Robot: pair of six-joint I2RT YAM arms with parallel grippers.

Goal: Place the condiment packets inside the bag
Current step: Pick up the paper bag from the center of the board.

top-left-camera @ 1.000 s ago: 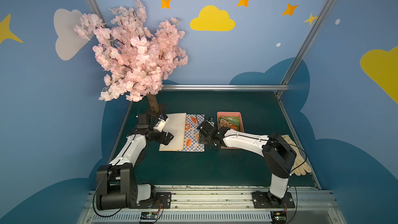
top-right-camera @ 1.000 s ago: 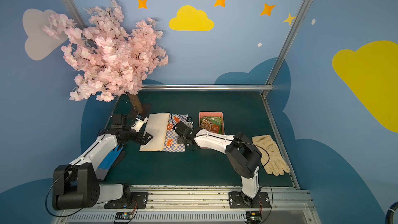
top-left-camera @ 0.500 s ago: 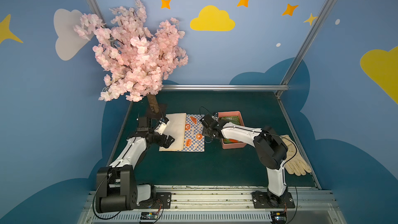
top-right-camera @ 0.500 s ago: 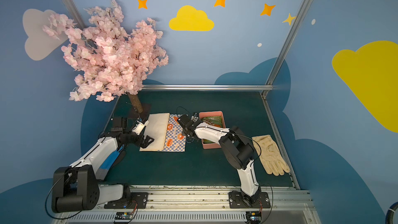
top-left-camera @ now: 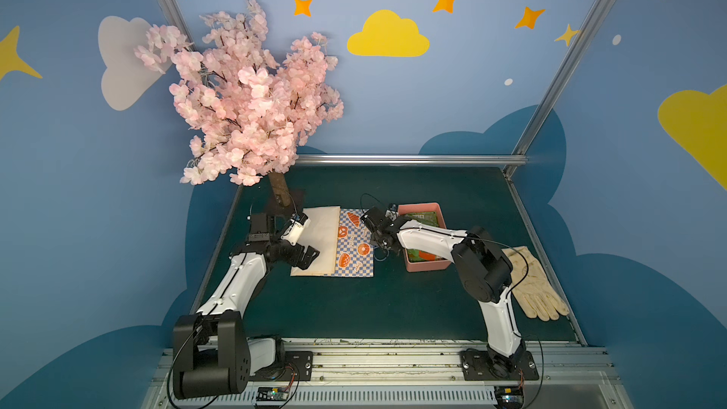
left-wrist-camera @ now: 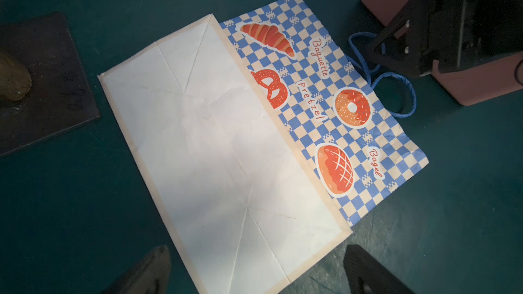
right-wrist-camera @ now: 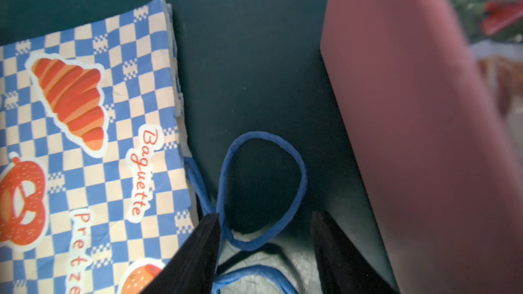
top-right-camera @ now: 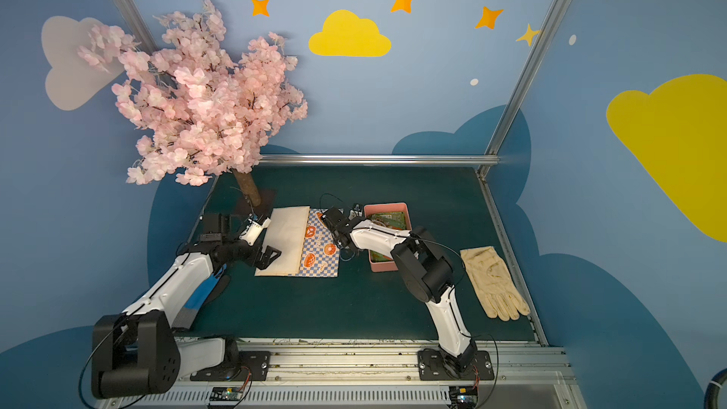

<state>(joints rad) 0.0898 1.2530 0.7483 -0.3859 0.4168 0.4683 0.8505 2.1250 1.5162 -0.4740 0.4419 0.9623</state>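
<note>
Here, one bag (left-wrist-camera: 212, 151) lies flat; left gripper (left-wrist-camera: 256, 250) gapes, right gripper (right-wrist-camera: 266, 214) parted astride one of two handles (right-wrist-camera: 304, 176).

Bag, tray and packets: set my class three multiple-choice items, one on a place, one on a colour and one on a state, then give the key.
1. Where do the condiment packets lie?
A. in the pink tray
B. on the glove
C. under the tree

2. What colour are the cord handles of the bag?
A. red
B. blue
C. green

3. How is the bag?
A. standing open
B. lying flat and folded
C. crumpled into a ball

Key:
1 A: green pouches sit within the tray's walls in both top views.
2 B: the right wrist view shows blue loops.
3 B: the left wrist view shows it creased flat, with its plain bottom panel folded over.
</note>
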